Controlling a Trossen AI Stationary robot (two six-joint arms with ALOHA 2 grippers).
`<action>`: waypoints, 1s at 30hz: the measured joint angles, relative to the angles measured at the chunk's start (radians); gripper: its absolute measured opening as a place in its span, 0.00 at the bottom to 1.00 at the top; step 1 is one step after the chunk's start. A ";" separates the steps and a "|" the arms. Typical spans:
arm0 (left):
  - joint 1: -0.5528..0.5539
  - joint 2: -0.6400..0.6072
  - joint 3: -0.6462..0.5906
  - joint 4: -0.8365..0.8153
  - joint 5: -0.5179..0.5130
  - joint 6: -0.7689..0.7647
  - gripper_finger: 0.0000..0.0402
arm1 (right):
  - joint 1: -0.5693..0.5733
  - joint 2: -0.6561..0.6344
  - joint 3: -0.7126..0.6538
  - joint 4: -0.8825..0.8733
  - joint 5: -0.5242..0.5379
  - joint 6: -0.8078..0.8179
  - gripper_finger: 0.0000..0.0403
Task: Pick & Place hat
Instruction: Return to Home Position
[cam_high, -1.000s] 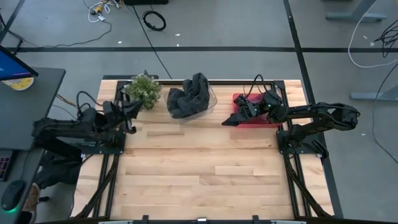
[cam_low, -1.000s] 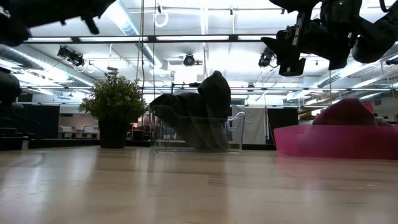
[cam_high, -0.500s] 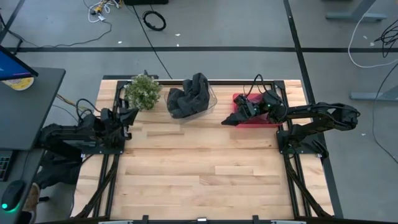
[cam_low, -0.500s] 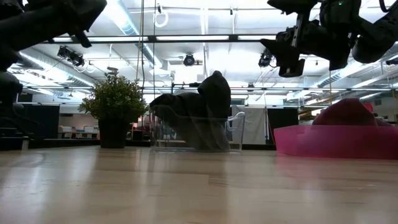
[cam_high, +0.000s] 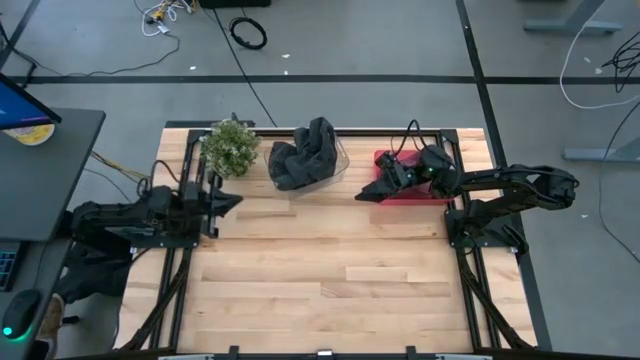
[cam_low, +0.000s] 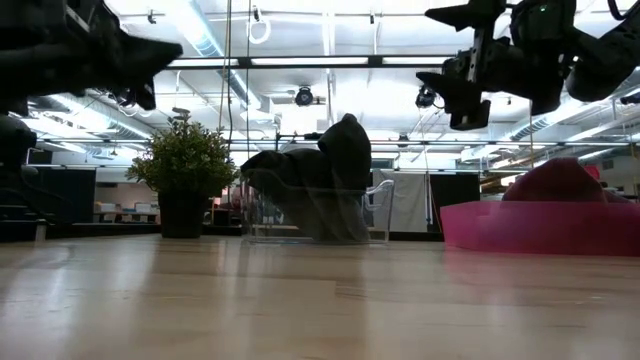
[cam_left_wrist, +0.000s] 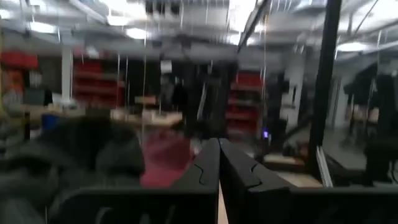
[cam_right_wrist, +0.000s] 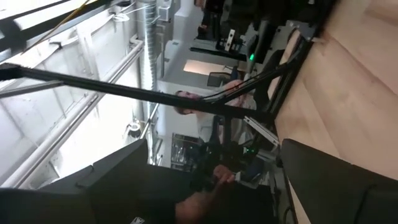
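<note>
A heap of dark hats (cam_high: 305, 155) fills a clear bin (cam_low: 380, 215) at the table's far edge; the heap also shows in the low view (cam_low: 320, 180). A maroon hat (cam_low: 555, 180) lies in a pink-red tray (cam_low: 520, 228) at the far right. My right gripper (cam_high: 366, 193) hangs open in the air at the tray's left edge, well above the table, with nothing between its fingers (cam_right_wrist: 93, 186). My left gripper (cam_high: 232, 203) is shut and empty at the table's left edge, pointing toward the right; its shut fingers (cam_left_wrist: 219, 163) show in the wrist view.
A potted plant (cam_high: 231, 146) stands at the far left, beside the clear bin. The wooden table top (cam_high: 320, 270) stretches from the bins to the near edge. Black frame rails (cam_high: 178, 280) run along both sides.
My left gripper has sunk and drawn toward the table's near edge, tipping down toward level, and it stays shut. In the low view it has come down from the picture's top.
</note>
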 joint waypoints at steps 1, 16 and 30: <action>0.000 0.000 0.000 -0.025 0.002 -0.008 0.01 | 0.000 0.000 0.000 -0.010 0.000 0.000 0.92; 0.002 0.000 0.002 -0.270 0.058 -0.021 0.01 | 0.000 0.000 0.000 -0.075 0.036 -0.015 0.92; 0.013 0.008 0.000 -0.255 0.042 -0.044 0.01 | -0.006 -0.013 0.000 0.003 0.023 -0.060 0.66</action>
